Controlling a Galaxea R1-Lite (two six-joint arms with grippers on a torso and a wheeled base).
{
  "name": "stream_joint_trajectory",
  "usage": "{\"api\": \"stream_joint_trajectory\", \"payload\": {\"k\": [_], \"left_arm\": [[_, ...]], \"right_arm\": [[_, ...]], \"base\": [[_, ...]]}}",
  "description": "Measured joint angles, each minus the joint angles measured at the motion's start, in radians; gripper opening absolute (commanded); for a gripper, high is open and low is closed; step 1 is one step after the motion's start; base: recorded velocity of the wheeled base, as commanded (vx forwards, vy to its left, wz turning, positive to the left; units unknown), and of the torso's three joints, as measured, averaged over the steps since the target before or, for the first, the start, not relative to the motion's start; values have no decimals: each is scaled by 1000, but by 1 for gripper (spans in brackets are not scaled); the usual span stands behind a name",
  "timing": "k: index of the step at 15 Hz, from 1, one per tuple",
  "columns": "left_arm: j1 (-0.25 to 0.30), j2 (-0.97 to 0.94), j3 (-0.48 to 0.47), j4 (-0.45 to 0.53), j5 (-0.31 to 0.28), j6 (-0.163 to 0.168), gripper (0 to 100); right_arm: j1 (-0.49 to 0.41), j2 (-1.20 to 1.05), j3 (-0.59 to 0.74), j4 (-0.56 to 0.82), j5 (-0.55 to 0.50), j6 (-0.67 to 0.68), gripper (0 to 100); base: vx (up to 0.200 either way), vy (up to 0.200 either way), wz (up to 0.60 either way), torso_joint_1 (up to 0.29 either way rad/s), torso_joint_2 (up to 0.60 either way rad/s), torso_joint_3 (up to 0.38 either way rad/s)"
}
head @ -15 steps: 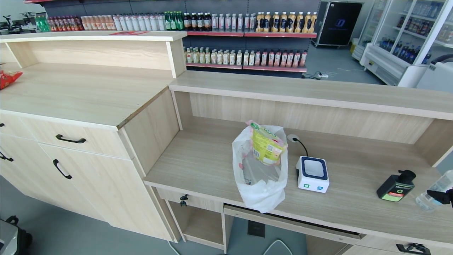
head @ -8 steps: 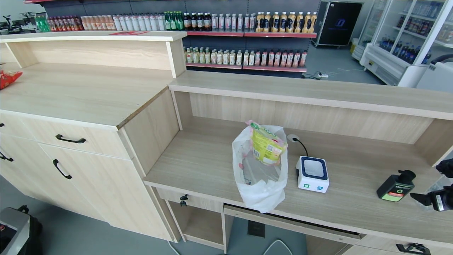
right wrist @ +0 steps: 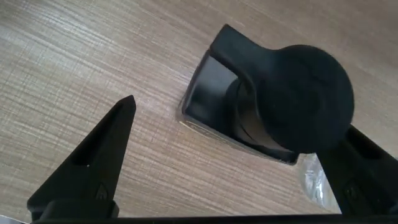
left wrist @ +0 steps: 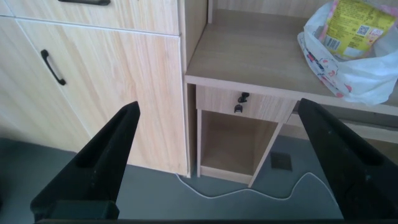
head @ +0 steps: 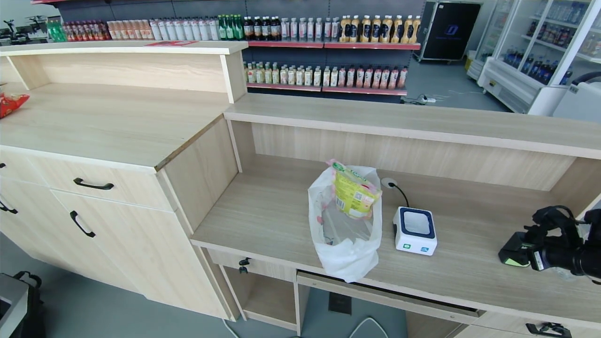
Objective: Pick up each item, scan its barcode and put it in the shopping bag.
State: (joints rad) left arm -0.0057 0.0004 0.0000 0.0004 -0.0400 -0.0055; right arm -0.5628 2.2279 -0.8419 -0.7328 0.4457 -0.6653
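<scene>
A white plastic shopping bag (head: 345,234) stands open on the lower counter with a yellow snack packet (head: 354,192) sticking out of it. Right of the bag sits the white barcode scanner (head: 414,230). Near the counter's right end stands a black pump bottle (head: 509,249), also seen from above (right wrist: 273,106). My right gripper (head: 528,251) is at it, open (right wrist: 237,115), one finger (right wrist: 93,174) well off the bottle's side and the other on its far side. My left gripper (left wrist: 219,104) hangs open and empty below counter level, facing the cabinet front.
A clear plastic bottle (right wrist: 311,177) lies to the right of the pump bottle. The scanner's cable (head: 399,190) runs to a hole in the counter. A raised wall (head: 404,155) backs the lower counter. A taller counter (head: 108,122) with drawers stands to the left, a red packet (head: 11,103) at its far end.
My right gripper has come in from the right edge and now straddles the black pump bottle, covering most of it and the clear bottle. The bag, packet and scanner have not moved.
</scene>
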Motion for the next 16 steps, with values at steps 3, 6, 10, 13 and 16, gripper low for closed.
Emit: {"api": "stream_joint_trajectory", "payload": {"k": [3, 6, 10, 13, 16], "left_arm": [[0, 0, 0, 0, 0, 0, 100], [0, 0, 0, 0, 0, 0, 100], [0, 0, 0, 0, 0, 0, 100], [0, 0, 0, 0, 0, 0, 100], [0, 0, 0, 0, 0, 0, 100]], "right_arm": [[33, 29, -4, -3, 0, 0, 100], [56, 43, 0, -5, 2, 0, 0], [77, 47, 1, -19, 17, 2, 0], [84, 42, 4, -30, 60, 6, 0], [87, 5, 6, -31, 98, 13, 0]], "base": [[0, 0, 0, 0, 0, 0], [0, 0, 0, 0, 0, 0], [0, 0, 0, 0, 0, 0], [0, 0, 0, 0, 0, 0], [0, 0, 0, 0, 0, 0]]}}
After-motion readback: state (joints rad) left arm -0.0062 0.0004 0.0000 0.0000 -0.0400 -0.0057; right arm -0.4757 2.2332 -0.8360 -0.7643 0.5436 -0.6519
